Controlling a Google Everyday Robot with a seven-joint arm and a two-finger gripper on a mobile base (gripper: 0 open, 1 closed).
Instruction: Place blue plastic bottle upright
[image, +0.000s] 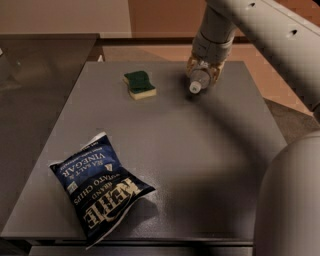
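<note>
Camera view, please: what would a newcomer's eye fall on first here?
The dark blue chip bag lies crumpled at the near left corner of the grey table. Toward the far edge, the claw grips the blue plastic bottle, which is tilted with its white cap pointing toward the camera. A green-topped sponge lies apart, further left in the picture.

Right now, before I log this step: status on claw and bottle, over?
Claw over far side of table, shut on bottle. Bottle tilted, cap toward camera, not upright. Sponge and chip bag both clear of it.
</note>
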